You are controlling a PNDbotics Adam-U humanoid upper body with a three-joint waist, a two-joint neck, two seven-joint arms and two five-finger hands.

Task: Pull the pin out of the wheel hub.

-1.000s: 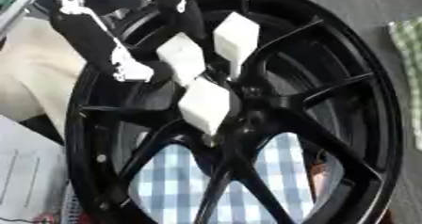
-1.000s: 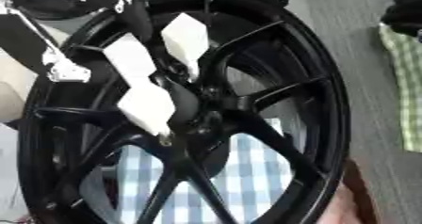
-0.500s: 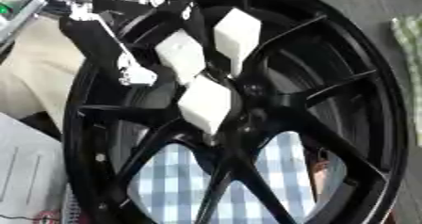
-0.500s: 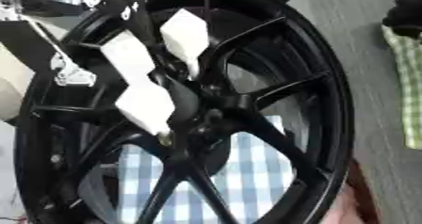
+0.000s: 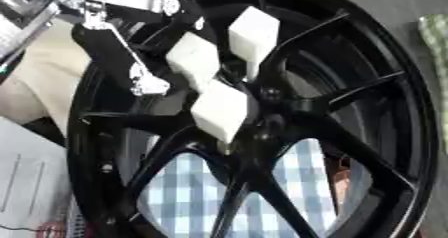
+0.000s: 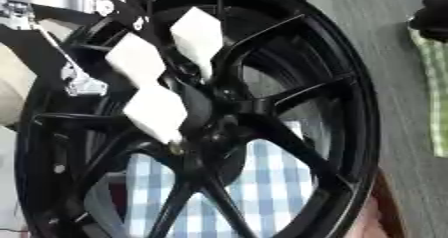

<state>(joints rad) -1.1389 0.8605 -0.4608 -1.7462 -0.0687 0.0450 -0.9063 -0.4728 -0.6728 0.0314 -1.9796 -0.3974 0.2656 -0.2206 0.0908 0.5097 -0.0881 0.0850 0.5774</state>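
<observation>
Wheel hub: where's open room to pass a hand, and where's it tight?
Open: the lower spoke gaps of the wheel, where the checked cloth shows through, and the grey surface right of the rim. Crowded: the hub centre and upper-left spokes, where the left hand reaches in by the white blocks.

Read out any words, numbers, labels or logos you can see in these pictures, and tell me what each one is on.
None can be read.
The white sheet at the lower left carries faint lines, too blurred to read.
The black wheel, the left hand, the white blocks at the hub, and the blue checked cloth show no lettering.
</observation>
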